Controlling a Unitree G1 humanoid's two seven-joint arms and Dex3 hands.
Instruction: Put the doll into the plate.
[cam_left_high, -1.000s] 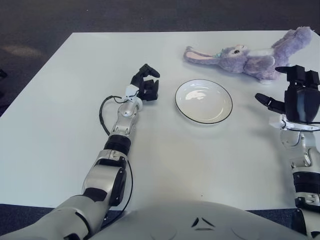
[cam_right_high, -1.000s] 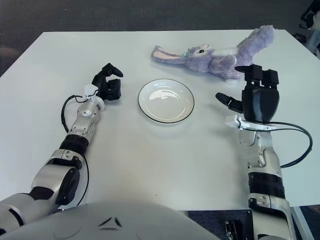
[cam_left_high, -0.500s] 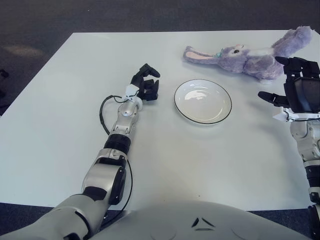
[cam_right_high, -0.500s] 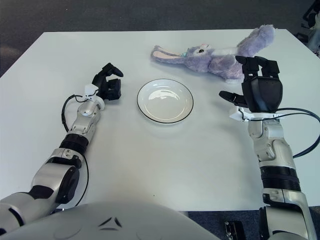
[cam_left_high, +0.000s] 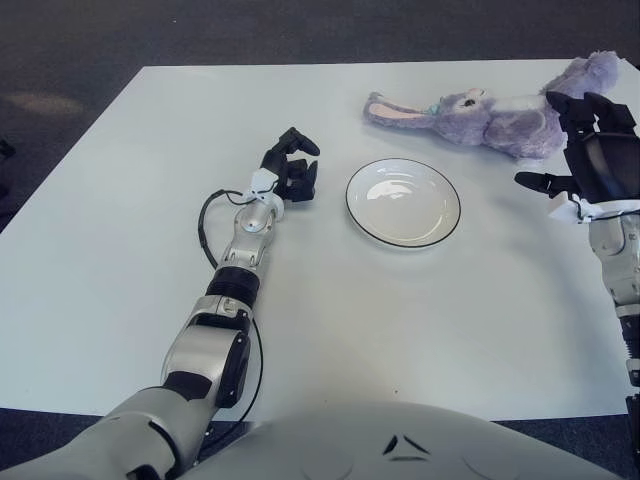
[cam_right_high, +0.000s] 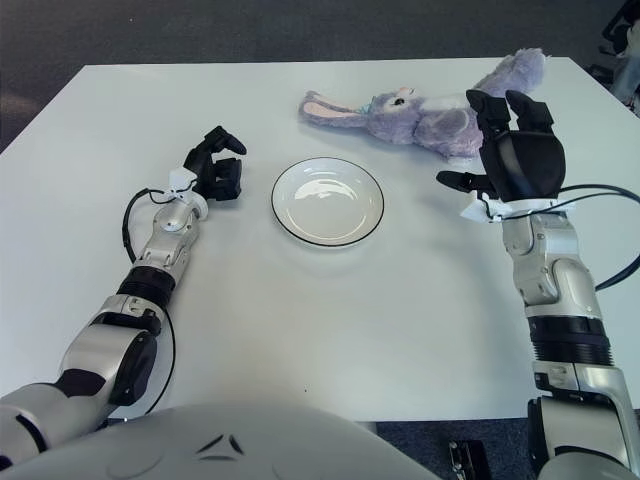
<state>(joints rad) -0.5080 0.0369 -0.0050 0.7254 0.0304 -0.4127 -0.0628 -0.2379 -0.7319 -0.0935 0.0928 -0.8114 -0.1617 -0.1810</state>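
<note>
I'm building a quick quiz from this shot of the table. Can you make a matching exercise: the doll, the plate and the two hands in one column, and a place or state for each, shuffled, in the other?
Things:
1. doll
2. plate
3. left hand
4. right hand

Places or states:
A. empty, mid-table between the two hands
B. fingers spread, at the doll's near side
C. lying on its side at the far right of the table
D. fingers curled, holding nothing, left of the plate

Pairs: 1-C, 2-A, 3-D, 4-B
</note>
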